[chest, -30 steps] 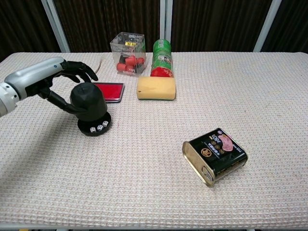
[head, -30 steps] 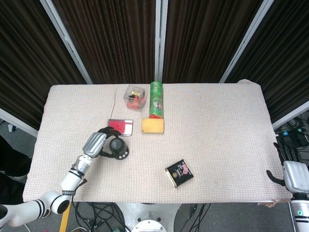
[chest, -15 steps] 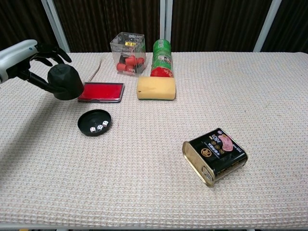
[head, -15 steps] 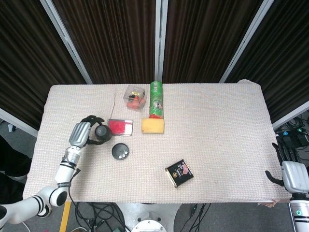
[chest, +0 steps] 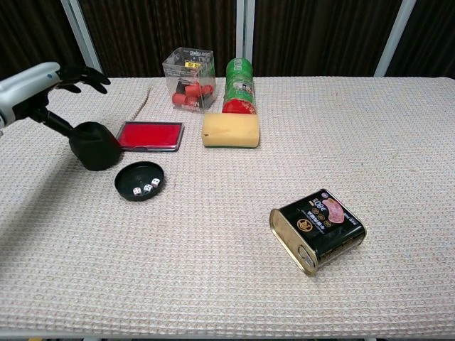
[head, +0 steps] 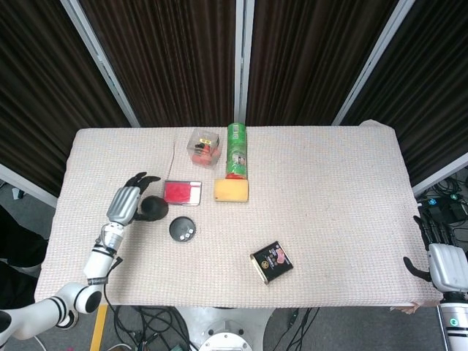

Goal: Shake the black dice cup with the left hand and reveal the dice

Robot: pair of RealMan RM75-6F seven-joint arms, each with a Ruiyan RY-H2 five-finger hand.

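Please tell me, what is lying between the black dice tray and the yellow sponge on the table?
Nothing: between the dice tray and the yellow sponge only bare cloth shows, clearest in the chest view. The red case lies just behind that line.

My right hand point(head: 446, 267) sits cut off at the head view's right edge, its fingers unclear. The pips on the dice point(chest: 146, 189) are too small to read.

Curtained lab booth point(head: 175, 58), cloth-covered table point(head: 329, 190)
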